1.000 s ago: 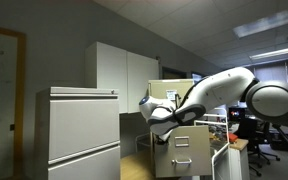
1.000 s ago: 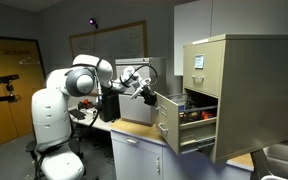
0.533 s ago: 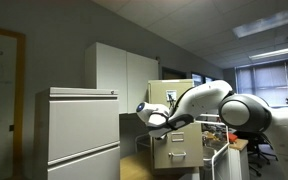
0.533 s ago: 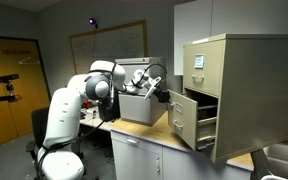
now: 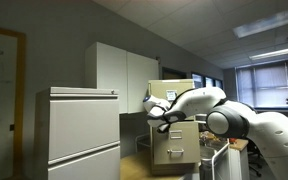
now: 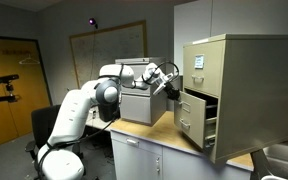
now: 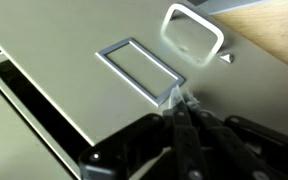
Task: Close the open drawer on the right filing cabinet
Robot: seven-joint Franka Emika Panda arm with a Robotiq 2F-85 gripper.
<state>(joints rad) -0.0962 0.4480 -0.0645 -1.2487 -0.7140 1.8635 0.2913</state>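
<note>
Cream-beige metal makes up the right filing cabinet (image 6: pixel 240 82), a tall narrow stack that stands on a tan counter (image 6: pixel 149 130) in an exterior view. The drawer (image 6: pixel 191 118) sits low in that stack and juts partway out of the cabinet body, so a strip of its side wall shows. From this angle nothing inside it can be made out. The gripper (image 6: pixel 173 87) is up against the drawer's front, at the end of the white arm (image 6: pixel 84 105). In the wrist view the drawer front (image 7: pixel 69 55) fills most of the picture as a flat beige sheet carrying a raised rectangular label holder (image 7: pixel 139 68) and, beyond it, a pale loop handle (image 7: pixel 192 28). No writing can be read in the holder. The gripper (image 7: pixel 180 103) is clenched with nothing between its dark fingertips, which touch the panel just beside a corner of the label holder. Small stickers (image 6: pixel 198 62) on the cabinet's upper front are too small to read. In an exterior view the cabinet (image 5: pixel 176 150) stands well apart from a wide pale grey cabinet (image 5: pixel 79 135) — the gripper (image 5: pixel 155 109) hangs between them.
</note>
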